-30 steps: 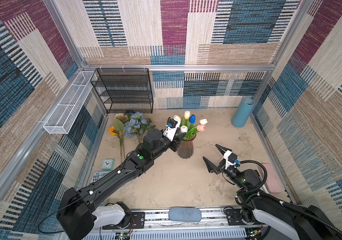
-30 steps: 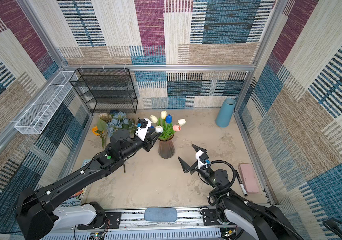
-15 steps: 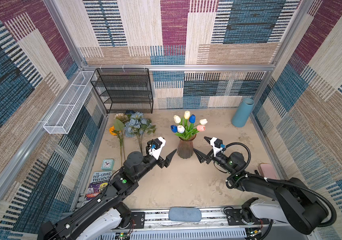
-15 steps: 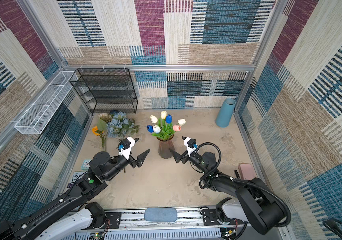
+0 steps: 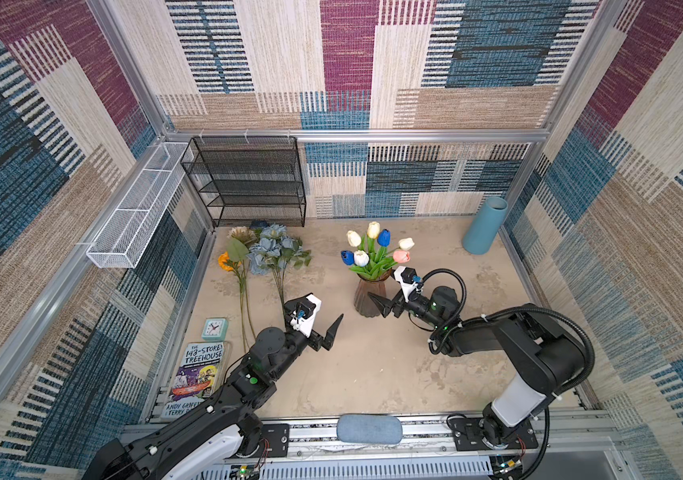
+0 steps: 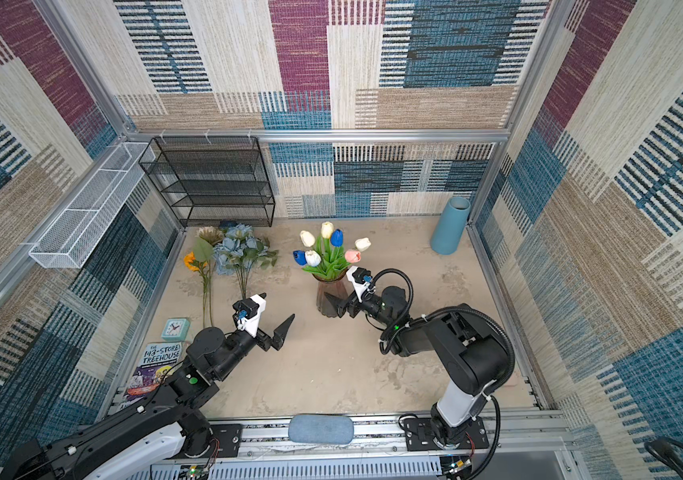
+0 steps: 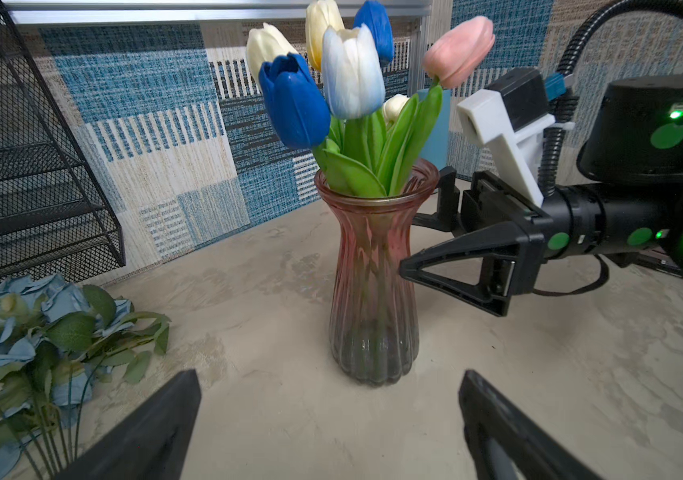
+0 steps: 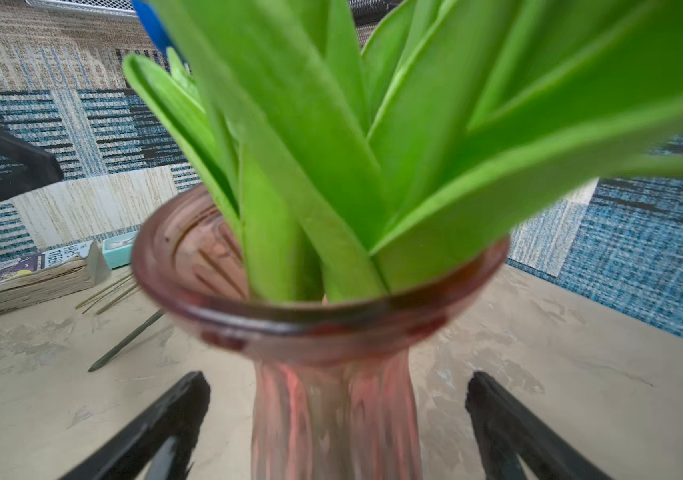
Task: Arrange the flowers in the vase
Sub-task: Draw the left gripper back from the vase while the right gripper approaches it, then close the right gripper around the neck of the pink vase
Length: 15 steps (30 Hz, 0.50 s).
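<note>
The left gripper (image 6: 277, 306) is held open and empty near the vase (image 5: 368, 297). Its neck, filled with tulips (image 5: 373, 253), is flanked untouched by the opened right gripper (image 8: 337, 376).

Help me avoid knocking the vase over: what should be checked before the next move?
1. Left hand open and empty: ok.
2. Right hand open, jaws either side of the vase: ok.
3. Right hand touching the vase or not: cannot tell.
4. Vase upright on the table: ok.
5. Tulips seated in the vase: ok.
6. All flowers in: not ok; the blue rose bunch and orange bloom lie on the table.
</note>
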Available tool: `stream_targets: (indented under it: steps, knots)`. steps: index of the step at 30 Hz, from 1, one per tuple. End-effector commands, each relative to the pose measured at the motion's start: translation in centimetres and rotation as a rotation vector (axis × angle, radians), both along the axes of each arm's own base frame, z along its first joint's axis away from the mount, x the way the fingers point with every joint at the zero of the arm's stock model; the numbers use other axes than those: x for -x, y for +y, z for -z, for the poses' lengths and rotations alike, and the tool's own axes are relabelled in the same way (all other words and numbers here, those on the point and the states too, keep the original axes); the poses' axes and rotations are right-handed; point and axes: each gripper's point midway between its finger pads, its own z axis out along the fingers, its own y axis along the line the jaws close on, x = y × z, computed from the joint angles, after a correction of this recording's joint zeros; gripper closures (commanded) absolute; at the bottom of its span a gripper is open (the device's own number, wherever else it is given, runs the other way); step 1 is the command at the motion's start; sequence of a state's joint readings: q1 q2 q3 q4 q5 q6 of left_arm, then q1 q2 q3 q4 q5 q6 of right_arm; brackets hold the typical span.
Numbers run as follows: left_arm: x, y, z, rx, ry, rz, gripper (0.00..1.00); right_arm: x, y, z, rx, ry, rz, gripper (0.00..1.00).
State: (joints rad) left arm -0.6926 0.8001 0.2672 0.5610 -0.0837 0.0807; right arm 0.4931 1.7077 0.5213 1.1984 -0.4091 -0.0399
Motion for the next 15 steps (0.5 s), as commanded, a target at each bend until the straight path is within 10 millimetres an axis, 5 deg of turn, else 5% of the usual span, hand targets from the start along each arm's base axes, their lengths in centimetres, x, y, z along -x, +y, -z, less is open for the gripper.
stream_targets:
  steps: [1, 15]
  knots:
    - [-0.4, 0.3, -1.7, 0.064, -0.048, -0.022, 0.00, -0.1, 0.8, -1.8, -0.050, -0.084, -0.036, 0.00]
    - [-1.4, 0.7, -1.3, 0.070, -0.027, -0.050, 0.00, -2.2, 2.2, -2.5, -0.096, -0.118, -0.027, 0.03]
